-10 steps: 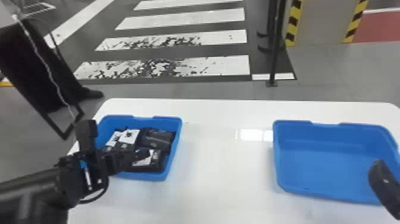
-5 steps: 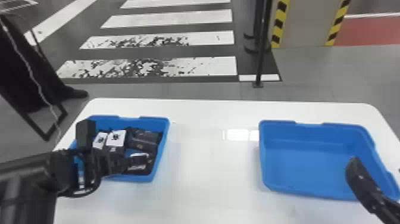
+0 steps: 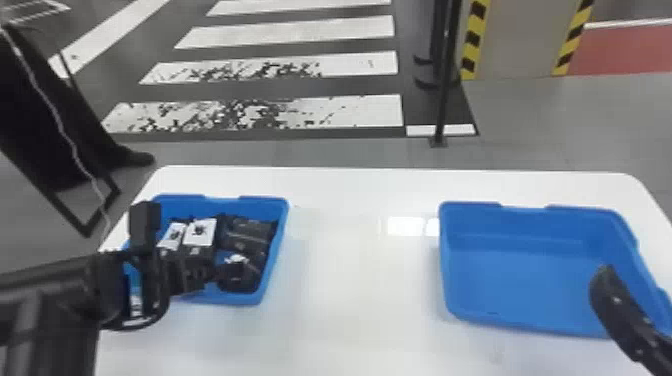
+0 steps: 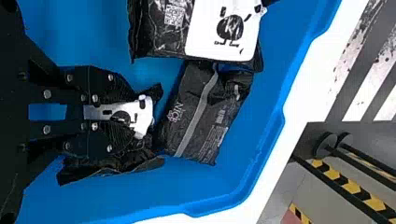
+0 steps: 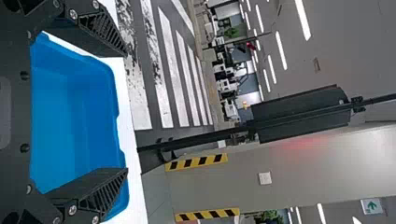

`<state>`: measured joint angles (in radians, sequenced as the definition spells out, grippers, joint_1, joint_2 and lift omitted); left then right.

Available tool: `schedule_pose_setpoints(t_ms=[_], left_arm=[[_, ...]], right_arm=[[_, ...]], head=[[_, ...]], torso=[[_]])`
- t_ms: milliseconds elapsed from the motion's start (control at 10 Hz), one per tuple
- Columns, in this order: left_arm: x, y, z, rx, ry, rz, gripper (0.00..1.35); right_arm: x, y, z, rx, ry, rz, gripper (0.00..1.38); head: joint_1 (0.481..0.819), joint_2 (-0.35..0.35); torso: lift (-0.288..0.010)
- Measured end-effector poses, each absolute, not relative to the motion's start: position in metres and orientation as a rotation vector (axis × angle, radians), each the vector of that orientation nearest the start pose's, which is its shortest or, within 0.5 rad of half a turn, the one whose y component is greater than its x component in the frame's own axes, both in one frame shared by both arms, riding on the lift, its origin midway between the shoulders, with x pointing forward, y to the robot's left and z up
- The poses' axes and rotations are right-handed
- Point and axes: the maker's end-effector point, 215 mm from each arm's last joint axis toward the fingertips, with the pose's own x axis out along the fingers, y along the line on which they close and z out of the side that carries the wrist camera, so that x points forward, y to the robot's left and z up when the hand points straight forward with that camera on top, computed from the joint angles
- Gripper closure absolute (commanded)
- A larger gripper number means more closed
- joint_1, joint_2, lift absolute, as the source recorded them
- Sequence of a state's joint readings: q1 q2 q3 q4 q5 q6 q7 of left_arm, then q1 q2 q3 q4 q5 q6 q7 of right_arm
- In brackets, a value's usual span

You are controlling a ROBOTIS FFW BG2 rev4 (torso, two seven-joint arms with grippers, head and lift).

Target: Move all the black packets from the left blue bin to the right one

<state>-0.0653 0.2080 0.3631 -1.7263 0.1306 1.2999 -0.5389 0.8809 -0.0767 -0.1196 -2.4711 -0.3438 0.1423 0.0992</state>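
- Snugly, the left claw [image 4: 133,116] has its two fingers drawn in on a black packet [image 4: 146,116] with a white label, low inside the left blue bin [image 3: 272,260]; crumpled film bulges out beside the fingers.
- Just past those fingertips lies a grey-striped packet [image 4: 201,116], flat on the bin floor; beyond the claw and to its left are white-faced packets [image 3: 201,232].
- The right claw [image 5: 126,112] is spread wide with nothing between its fingers, at the near right part of the right blue bin [image 3: 500,280], well apart from the left claw across the bench [image 3: 350,300].
- These packets look light and soft, their glossy film probably slippery; I'd pinch across the filled middle, since a loose edge could fold or slide out.
- The pick seems to be at its grasp, so a straight lift comes next, slow enough that the striped neighbour isn't dragged along and the film clears the rim.
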Motion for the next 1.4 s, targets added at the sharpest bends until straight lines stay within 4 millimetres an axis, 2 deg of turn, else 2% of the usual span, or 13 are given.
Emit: schedule_pose_setpoints(t_ms=[200,500,700,800,900,1000,1200,1400], left_arm=[[0.458,0.348,-0.478,-0.389,0.906,-0.172,1.21],[0.450,0.336,-0.452,-0.372,0.832,-0.207,1.21],[0.447,0.323,-0.409,-0.342,0.725,-0.254,1.21],[0.446,0.308,-0.384,-0.327,0.666,-0.298,1.21],[0.447,0.283,-0.362,-0.317,0.608,-0.362,1.21],[0.450,0.245,-0.341,-0.325,0.539,-0.460,1.21],[0.449,0.185,-0.320,-0.366,0.461,-0.603,1.21],[0.444,0.141,-0.308,-0.397,0.428,-0.699,1.21]], right_arm=[[0.350,-0.239,-0.286,0.209,0.106,0.104,0.16],[0.350,-0.237,-0.287,0.211,0.106,0.111,0.16],[0.351,-0.233,-0.287,0.214,0.104,0.126,0.16],[0.352,-0.229,-0.286,0.219,0.101,0.145,0.16],[0.354,-0.219,-0.285,0.229,0.099,0.178,0.16],[0.356,-0.202,-0.281,0.250,0.094,0.225,0.16],[0.360,-0.162,-0.272,0.305,0.084,0.327,0.16],[0.362,-0.131,-0.273,0.325,0.100,0.415,0.16]], head=[[0.695,0.154],[0.695,0.141],[0.695,0.133],[0.695,0.120],[0.695,0.097],[0.695,0.067],[0.695,0.037],[0.695,0.015]], torso=[[-0.144],[-0.144],[-0.144],[-0.144],[-0.144],[-0.144],[-0.144],[-0.144]])
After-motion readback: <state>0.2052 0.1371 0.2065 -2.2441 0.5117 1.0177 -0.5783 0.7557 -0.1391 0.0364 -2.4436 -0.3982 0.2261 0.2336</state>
